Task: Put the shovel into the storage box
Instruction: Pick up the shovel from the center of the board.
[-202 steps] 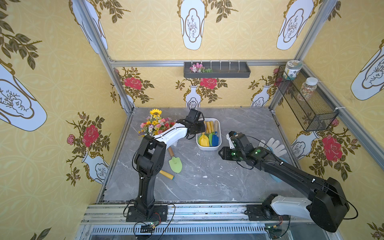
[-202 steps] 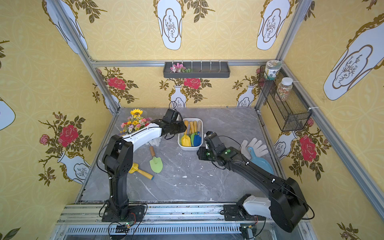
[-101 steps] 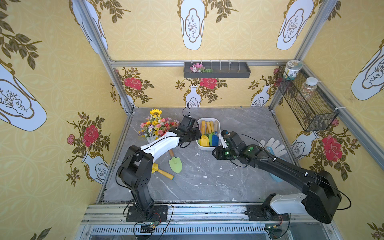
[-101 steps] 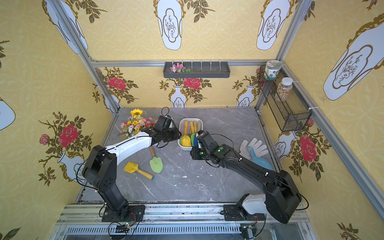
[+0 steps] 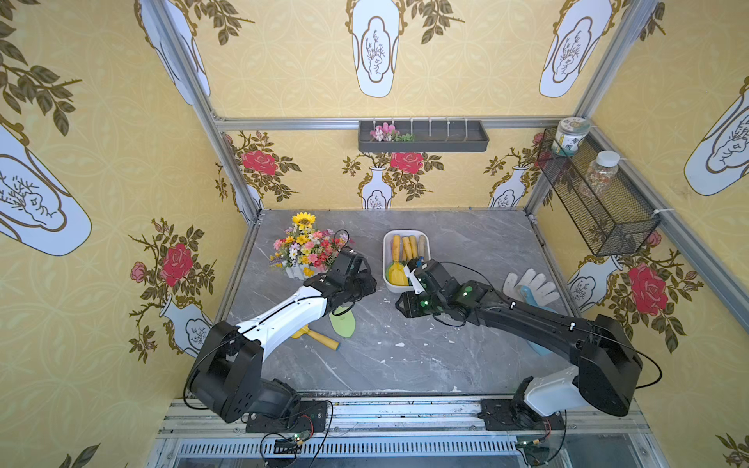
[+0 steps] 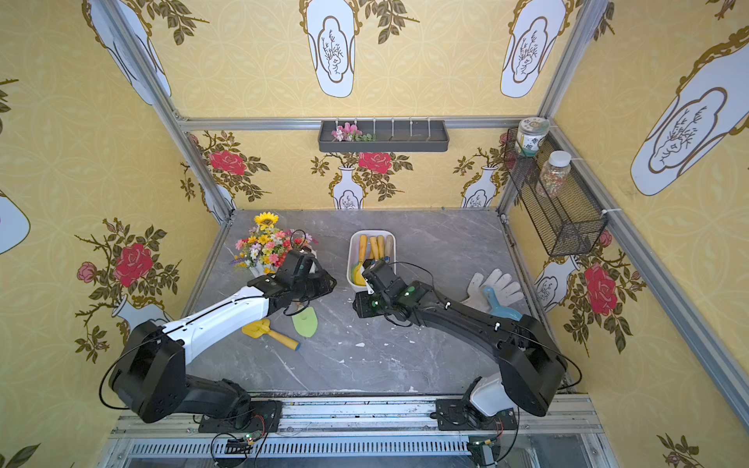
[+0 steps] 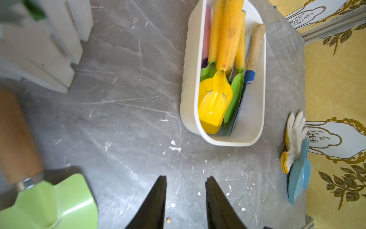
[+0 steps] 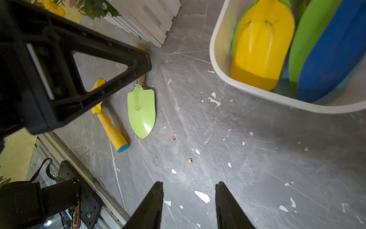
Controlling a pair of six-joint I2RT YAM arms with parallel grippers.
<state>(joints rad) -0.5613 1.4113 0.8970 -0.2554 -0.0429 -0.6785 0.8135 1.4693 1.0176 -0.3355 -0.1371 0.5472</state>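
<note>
**Reaching for green shovel**

L pincer (image 7: pixel 186 178) parted, empty, just beside green shovel (image 8: pixel 141 111) on table (image 8: pixel 237 158); shovel lies 7 o'clock of storage box (image 7: pixel 188 89); R pincer (image 8: pixel 189 183) parted, empty; next, prob.: straddle handle (image 7: pixel 17 138), close, lift.

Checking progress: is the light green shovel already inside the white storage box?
No, the light green shovel lies on the table outside the storage box, beside a yellow shovel.

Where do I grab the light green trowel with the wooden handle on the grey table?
Its wooden handle, from above with jaws across it: the handle is round and thick, while the light green blade lies flat on the table. The open left gripper is nearest.
</note>
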